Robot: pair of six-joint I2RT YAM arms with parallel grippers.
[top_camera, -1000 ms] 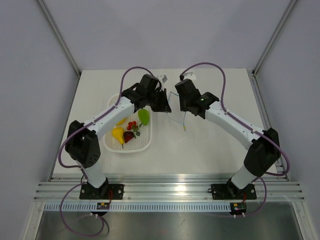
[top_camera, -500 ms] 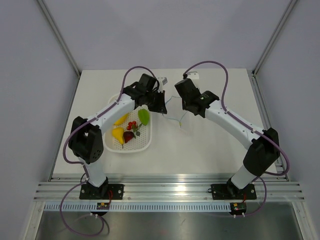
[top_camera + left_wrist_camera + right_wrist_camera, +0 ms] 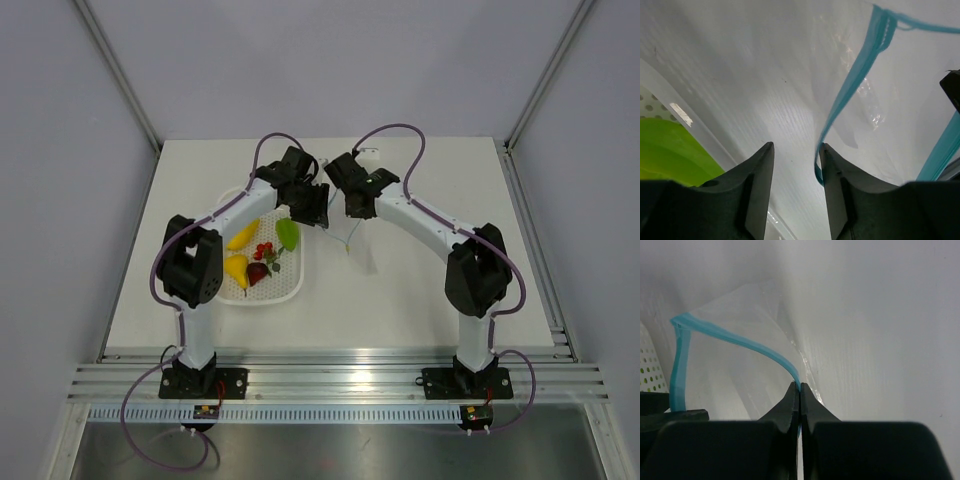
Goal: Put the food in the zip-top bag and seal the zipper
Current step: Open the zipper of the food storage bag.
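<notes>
The zipper [image 3: 732,338] of the zip-top bag [image 3: 735,375] is clamped by the right end effector [image 3: 799,392]; the left end effector [image 3: 795,155] is held parted beside it. The food [image 3: 257,272] is seen in the basket [image 3: 290,291], just left.

You have no readable text, brand or number in any view. The zip-top bag [image 3: 735,365] shows no print. The small white strip [image 3: 680,114] at the basket [image 3: 647,100] rim looks blank, and the base boards [image 3: 207,410] are too small to read.
</notes>
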